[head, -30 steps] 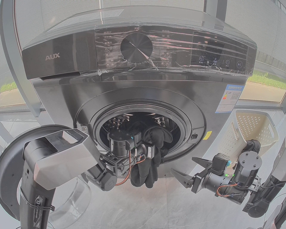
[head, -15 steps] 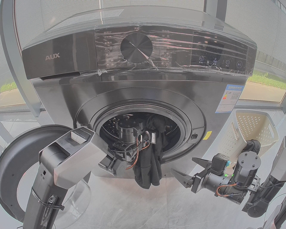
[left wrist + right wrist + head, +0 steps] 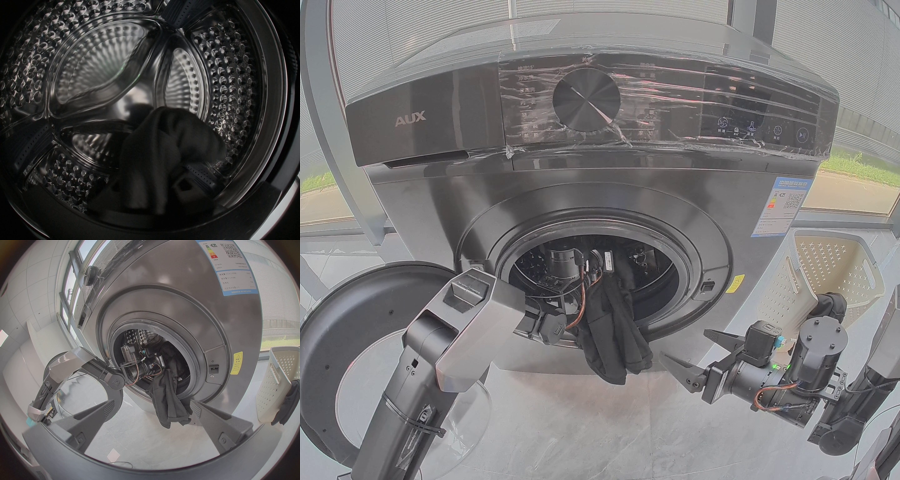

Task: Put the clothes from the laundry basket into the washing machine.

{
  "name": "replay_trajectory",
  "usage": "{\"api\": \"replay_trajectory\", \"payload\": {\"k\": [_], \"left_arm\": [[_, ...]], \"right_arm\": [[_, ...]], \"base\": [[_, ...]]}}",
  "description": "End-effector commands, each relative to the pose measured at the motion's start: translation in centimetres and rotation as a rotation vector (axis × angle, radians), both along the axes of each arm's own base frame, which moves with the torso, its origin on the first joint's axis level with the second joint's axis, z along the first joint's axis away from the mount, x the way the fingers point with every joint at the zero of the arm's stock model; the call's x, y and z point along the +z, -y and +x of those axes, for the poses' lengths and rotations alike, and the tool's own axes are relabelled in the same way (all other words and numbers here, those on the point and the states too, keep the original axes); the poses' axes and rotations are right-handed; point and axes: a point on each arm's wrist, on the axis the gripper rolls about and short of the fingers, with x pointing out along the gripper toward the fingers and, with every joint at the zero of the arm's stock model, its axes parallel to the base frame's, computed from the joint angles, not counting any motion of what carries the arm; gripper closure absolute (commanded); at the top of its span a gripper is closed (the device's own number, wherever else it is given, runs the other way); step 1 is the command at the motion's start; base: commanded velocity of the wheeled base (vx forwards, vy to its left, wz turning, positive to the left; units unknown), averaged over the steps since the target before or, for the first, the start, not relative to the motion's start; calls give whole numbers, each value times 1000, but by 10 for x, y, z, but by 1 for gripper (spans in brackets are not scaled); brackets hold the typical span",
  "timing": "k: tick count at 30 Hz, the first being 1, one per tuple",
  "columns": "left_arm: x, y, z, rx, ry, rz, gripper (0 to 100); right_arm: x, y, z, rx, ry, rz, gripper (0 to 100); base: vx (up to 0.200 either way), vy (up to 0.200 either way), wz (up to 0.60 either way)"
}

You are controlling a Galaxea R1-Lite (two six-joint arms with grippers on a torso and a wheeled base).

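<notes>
The grey washing machine (image 3: 450,206) stands with its round opening uncovered, its steel drum (image 3: 103,68) bare of laundry apart from the one piece being brought in. My left gripper (image 3: 610,264) is inside the opening, starting to open on a black garment (image 3: 612,337) whose upper part covers its fingers. The garment's upper part (image 3: 162,156) is in the drum, while the rest hangs over the lower rim and down the front (image 3: 168,402). My right gripper (image 3: 684,345) hovers open and unladen, low at the machine's right. The cream laundry basket (image 3: 837,262) leans at the right with a dark cloth (image 3: 831,306) over its edge.
The machine's round door (image 3: 337,350) is swung open to the left, beside my left arm. Pale floor (image 3: 600,431) lies in front of the machine. The basket (image 3: 275,383) stands close behind my right arm, near a window.
My left arm has pushed forward into the opening, carrying the black garment further inside; less of it hangs down the front. The right arm has stayed put.
</notes>
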Motion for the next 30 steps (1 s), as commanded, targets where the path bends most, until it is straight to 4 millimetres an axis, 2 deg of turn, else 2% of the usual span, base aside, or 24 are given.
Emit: {"api": "replay_trajectory", "payload": {"k": [1,6,11,14,18,19,21,30], "left_arm": [[-8,-4,2,9,-15,5,0],[-10,-5,-6,2,-62,12,0],[9,-13,-33,-33,-191,82,0],[13,-15,-47,-86,-262,118,0],[8,-18,-57,-118,-326,151,0],[-2,-20,-63,-131,-373,184,0],[-9,-21,-67,-135,-391,204,0],[-36,-16,-66,-147,-425,252,0]], "right_arm": [[0,0,0,0,0,-2,0],[0,0,0,0,-1,0,0],[0,0,0,-1,1,-1,0],[0,0,0,-1,0,-2,0],[0,0,0,-1,1,-1,0],[0,0,0,0,1,-1,0],[0,0,0,0,0,-2,0],[-1,0,0,-1,-1,-3,0]], "base": [[0,0,0],[0,0,0],[0,0,0],[0,0,0],[0,0,0],[0,0,0],[0,0,0],[0,0,0]]}}
